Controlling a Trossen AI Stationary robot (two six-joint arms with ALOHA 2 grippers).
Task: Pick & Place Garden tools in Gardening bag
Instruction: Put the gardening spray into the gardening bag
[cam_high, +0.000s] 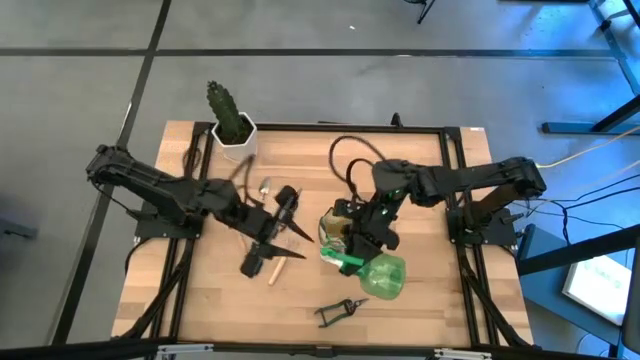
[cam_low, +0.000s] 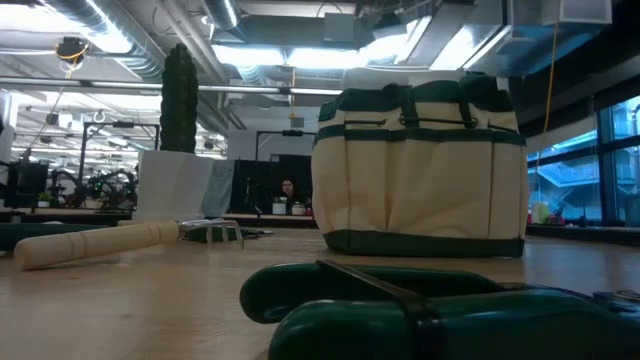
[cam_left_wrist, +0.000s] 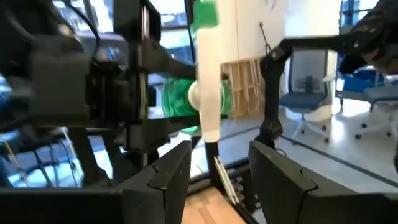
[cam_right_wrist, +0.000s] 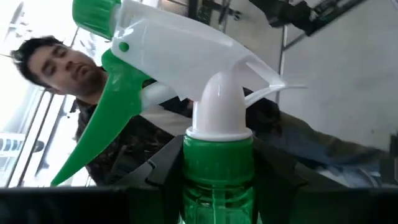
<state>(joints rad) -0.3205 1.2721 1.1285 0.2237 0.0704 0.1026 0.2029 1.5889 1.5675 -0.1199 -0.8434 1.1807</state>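
I find the right gripper clenched on the neck of the green spray bottle; in its wrist view the two dark fingers sit on either side of the green collar, just under the white trigger head. From above, the bottle is just beside the gardening bag, on the side toward the table's front edge, and it is not inside the bag. The bag stands upright near the middle of the table, with its tan pockets and dark green trim facing the low camera. The left gripper is beside the bag on the left arm's side, above a small cluster of tools. A thin metallic piece shows between its fingers in the wrist view, but I cannot tell whether the fingers are closed on it or clear of it. A wooden-handled tool lies flat on the table with its silver head pointing toward the bag. The pruning shears lie alone near the front edge, well apart from the bag. A cactus in a white pot stands at the far left corner. A person shows beyond the bottle in the right wrist view.
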